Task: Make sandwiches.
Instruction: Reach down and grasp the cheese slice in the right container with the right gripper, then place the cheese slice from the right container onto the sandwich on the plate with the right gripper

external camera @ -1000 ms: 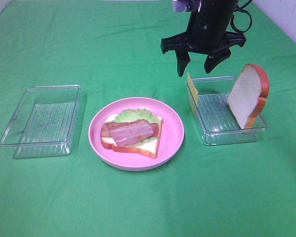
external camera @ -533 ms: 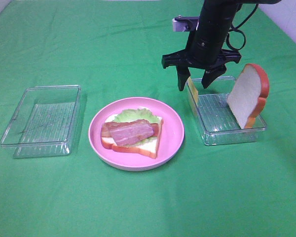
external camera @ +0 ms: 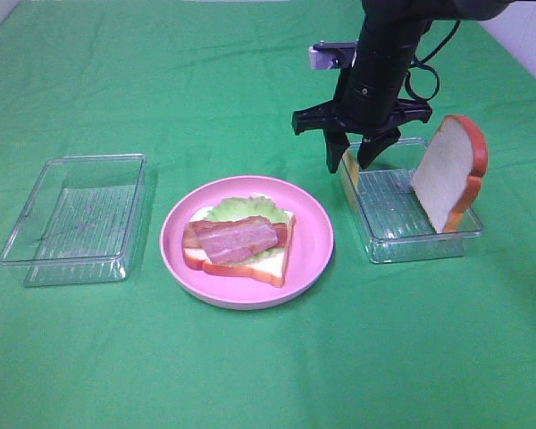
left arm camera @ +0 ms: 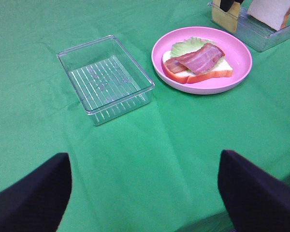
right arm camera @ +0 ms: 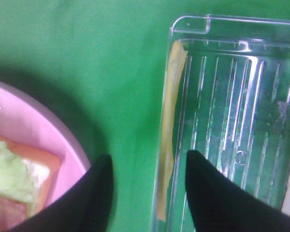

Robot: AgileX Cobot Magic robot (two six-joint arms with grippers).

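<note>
Your right end effector (external camera: 349,166) is hanging partly open, its fingers straddling the thin yellow cheese slice (right arm camera: 170,121) and gripping nothing. The slice is leaning inside the clear ribbed tray (right arm camera: 232,21). Beside it, glossy bacon (external camera: 239,239) is lying over lettuce (external camera: 250,207) and crusted bread (external camera: 266,264). Your left end effector (left arm camera: 145,186) is gaping wide, empty.
</note>
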